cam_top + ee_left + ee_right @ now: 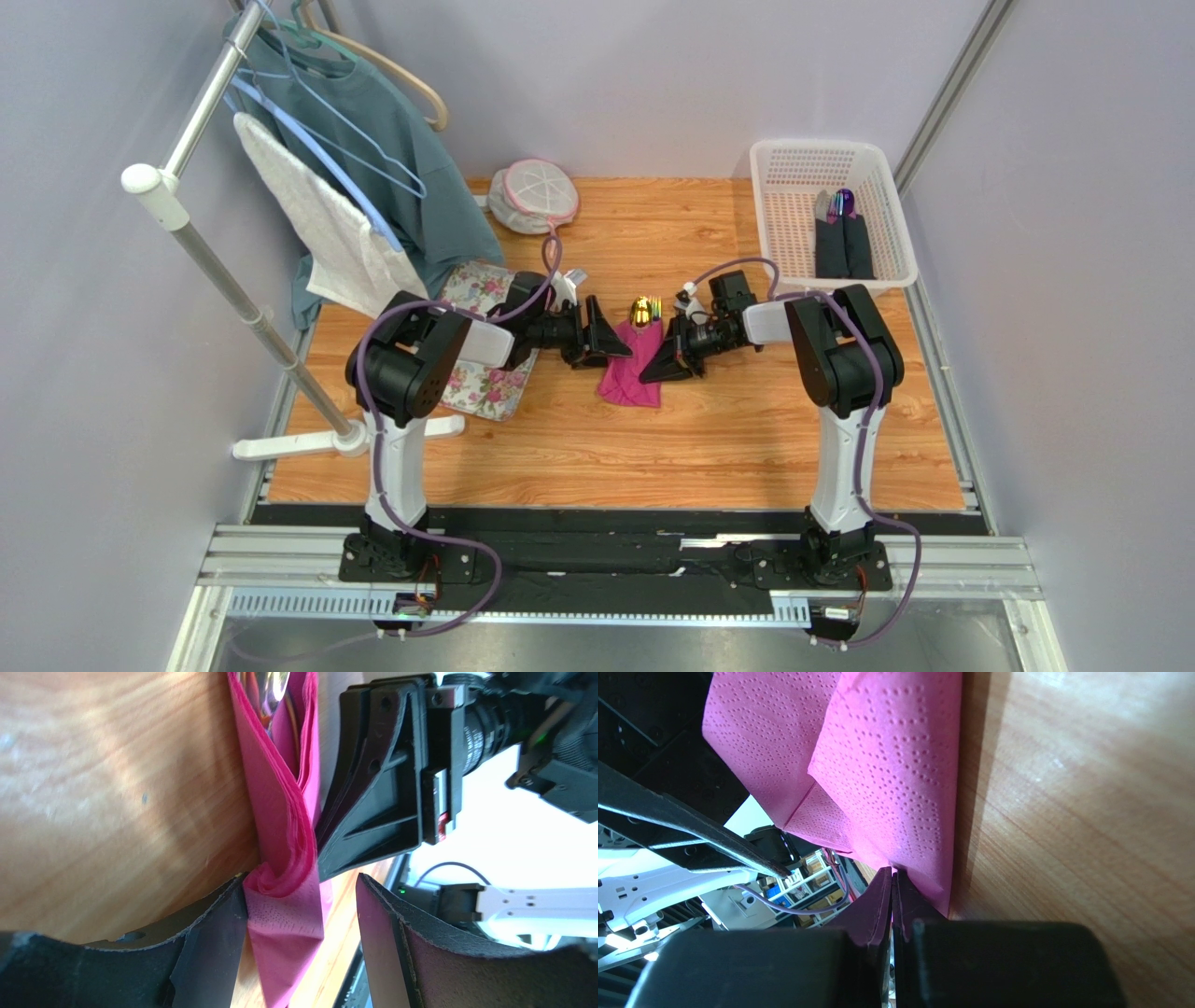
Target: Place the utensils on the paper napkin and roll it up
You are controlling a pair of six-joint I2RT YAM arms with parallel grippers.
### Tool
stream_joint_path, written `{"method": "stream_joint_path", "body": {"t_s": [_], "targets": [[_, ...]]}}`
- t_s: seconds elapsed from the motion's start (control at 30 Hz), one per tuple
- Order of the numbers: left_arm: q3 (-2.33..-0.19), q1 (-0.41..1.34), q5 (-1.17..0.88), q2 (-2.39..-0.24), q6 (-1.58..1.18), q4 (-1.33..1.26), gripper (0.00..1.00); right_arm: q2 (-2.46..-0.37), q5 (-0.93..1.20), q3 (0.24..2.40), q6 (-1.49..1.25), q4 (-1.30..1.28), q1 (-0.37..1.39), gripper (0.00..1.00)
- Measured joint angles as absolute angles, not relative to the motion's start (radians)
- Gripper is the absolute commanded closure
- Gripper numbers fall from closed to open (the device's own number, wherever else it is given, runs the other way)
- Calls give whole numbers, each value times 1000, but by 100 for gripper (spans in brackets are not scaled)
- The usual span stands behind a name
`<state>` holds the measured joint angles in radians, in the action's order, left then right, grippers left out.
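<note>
The magenta paper napkin lies folded over in the middle of the wooden table. The gold utensils stick out of its far end; a glint of them shows at the top of the left wrist view. My left gripper is open at the napkin's left side. In the left wrist view the gripper has the bunched napkin between its fingers, touching one of them. My right gripper is at the napkin's right side. In the right wrist view it is shut, pinching the napkin's edge.
A floral cloth lies left of the left gripper. A white basket at the back right holds dark items with a purple tip. A clothes rack with hanging garments stands at the left. A round pouch lies at the back.
</note>
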<state>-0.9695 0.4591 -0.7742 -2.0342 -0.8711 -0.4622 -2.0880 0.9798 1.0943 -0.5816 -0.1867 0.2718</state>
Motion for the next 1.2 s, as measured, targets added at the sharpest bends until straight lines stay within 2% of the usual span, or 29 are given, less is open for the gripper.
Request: {"method": "stream_joint_path", "body": {"t_s": [0.17,0.2,0.27,0.4,0.67,1.0,1.2], "targets": [[-995,457,-805,-2078,-915,-518,32,-2088,980,1095,-582,-187,272,98],[-1001,458,-808,-2082,-916,-518,24,-2088,980,1095,-582,-187,272,98],[-1010,458,-813,-2088,-922,-521,24,-2089,980,1096,-581,-188,273,98],[-1043,458,-811,-2099,-925,-513,24,-2093,980,1104,-582,-191,274,98],[-1051,453,-823,-2107,-907,-493,32,-2095,980,1106,-582,-192,278,98],[-903,391,-860,-2014,-894,-489,31,-2095,979,1106,-582,-194,278,98],[-843,385,-884,-2008,-970,-578,28,-2095,979,1106,-582,-194,278,98]]}}
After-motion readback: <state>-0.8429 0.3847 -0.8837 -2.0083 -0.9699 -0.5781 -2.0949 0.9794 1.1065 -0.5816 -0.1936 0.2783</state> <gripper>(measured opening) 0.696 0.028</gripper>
